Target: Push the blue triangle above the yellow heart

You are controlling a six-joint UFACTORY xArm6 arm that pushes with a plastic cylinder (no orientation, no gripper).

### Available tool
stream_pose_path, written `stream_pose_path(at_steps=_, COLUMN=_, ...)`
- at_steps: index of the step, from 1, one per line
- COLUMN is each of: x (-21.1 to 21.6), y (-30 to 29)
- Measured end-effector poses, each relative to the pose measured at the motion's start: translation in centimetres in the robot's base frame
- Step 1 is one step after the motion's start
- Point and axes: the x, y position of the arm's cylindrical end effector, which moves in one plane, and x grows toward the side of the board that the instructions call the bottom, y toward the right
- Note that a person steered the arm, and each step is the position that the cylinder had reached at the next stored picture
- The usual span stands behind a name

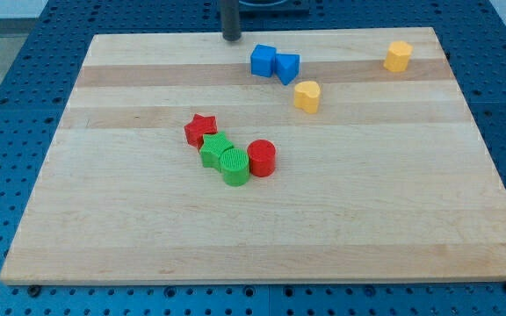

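Near the view's middle, a green cylinder (234,166), green star-like block (215,148), red cylinder (262,158) and red star (200,129) cluster on the table (104,228). Farther up, the yellow heart (307,95); the blue triangle (286,67) touches a blue cube (263,61). My tip (231,38), apparently at the table's top edge, touches nothing.

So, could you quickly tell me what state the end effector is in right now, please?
No gripper: a bare rod, holding nothing.
My tip sits at the board's top edge, up-left of the blue cube, touching no block.
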Motion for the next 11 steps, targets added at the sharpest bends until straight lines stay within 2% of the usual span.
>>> stream_pose_path(at_steps=3, x=4.5, y=4.0)
stream_pose_path(at_steps=6, x=5.8, y=6.3)
stream_pose_path(at_steps=9, x=9.7, y=9.5)
stream_pose_path(at_steps=11, x=9.3, y=9.9)
